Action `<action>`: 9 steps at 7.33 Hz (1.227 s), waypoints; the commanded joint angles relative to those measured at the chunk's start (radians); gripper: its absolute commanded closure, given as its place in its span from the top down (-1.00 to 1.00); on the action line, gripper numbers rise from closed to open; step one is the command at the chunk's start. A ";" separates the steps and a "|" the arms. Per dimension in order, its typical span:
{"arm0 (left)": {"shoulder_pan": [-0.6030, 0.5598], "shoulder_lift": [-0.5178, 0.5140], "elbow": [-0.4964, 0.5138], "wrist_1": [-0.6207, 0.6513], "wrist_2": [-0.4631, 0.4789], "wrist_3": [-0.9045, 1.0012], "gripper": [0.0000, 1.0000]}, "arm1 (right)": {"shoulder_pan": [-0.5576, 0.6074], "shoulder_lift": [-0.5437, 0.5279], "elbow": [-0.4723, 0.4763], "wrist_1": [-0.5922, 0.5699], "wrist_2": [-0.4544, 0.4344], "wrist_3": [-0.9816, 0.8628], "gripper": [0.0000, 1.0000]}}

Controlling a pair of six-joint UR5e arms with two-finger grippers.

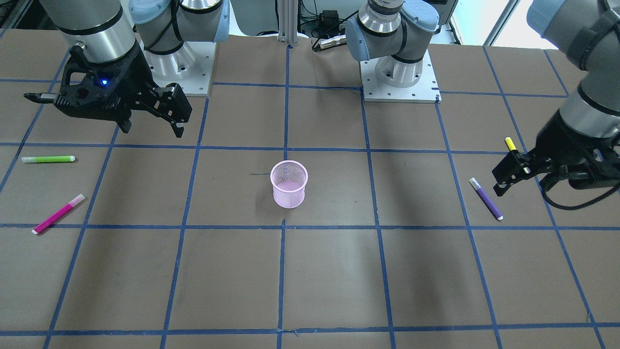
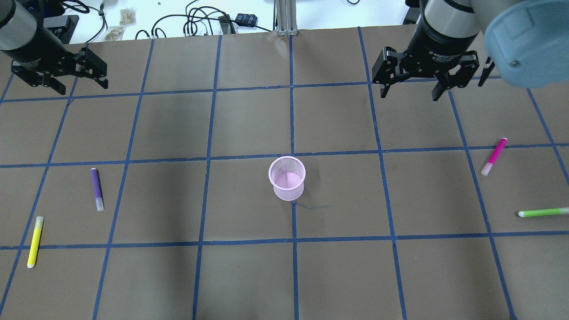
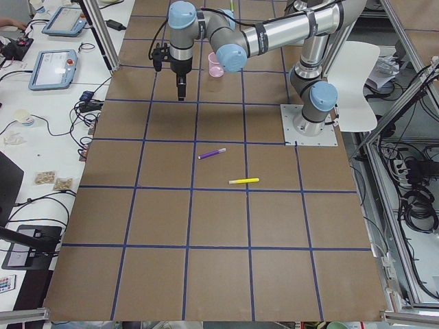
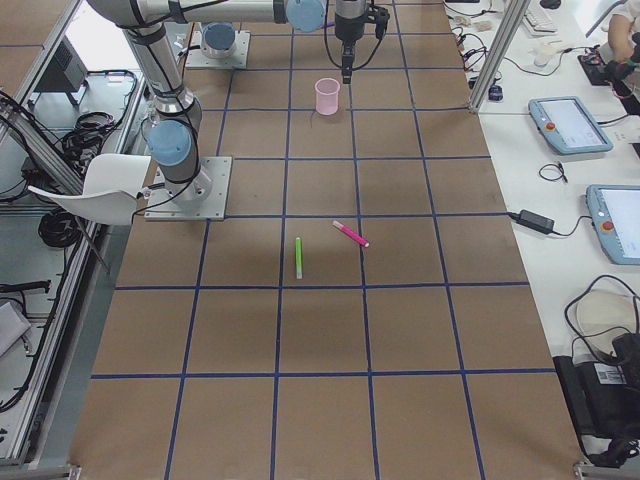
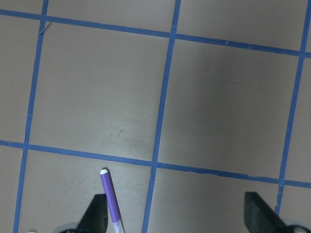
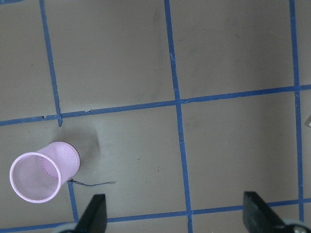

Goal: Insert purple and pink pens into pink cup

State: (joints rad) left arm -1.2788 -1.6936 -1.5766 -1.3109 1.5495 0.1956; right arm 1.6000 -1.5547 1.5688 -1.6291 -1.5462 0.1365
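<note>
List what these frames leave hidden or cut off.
Yellow pen: front-facing view, one end shows; the left gripper hides the rest.
Purple pen: left wrist view, the bottom edge cuts its lower end.
Pink cup: exterior left view, partly behind an arm's elbow.
Pale sliver: right wrist view's right edge, too little to identify.

No legible text, number or brand anywhere.
- Right arm's black wrist collar [image 2: 441, 56], overhead view: white lettering, too small to read.
- Blue-framed tablets [image 4: 570, 125] on white desk [image 4: 520, 150] past bench's operator-side edge: screens lit, contents unreadable.
</note>
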 commanded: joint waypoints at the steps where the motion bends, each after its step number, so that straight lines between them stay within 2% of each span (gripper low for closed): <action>1: -0.151 0.062 -0.008 -0.058 0.007 -0.078 1.00 | 0.000 0.001 0.000 0.000 0.000 0.000 1.00; 5: -0.188 0.120 -0.011 -0.162 0.004 -0.104 1.00 | -0.009 0.004 -0.001 0.000 0.000 -0.014 1.00; 7: -0.200 0.112 -0.010 -0.162 0.001 -0.104 1.00 | -0.066 0.007 -0.006 -0.003 -0.052 -0.262 1.00; 9: -0.214 0.121 -0.011 -0.188 0.003 -0.099 1.00 | -0.223 0.007 0.002 0.021 -0.052 -0.618 1.00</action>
State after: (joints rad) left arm -1.4847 -1.5806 -1.5873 -1.4801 1.5531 0.0945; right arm 1.4696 -1.5487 1.5671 -1.6200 -1.5947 -0.2588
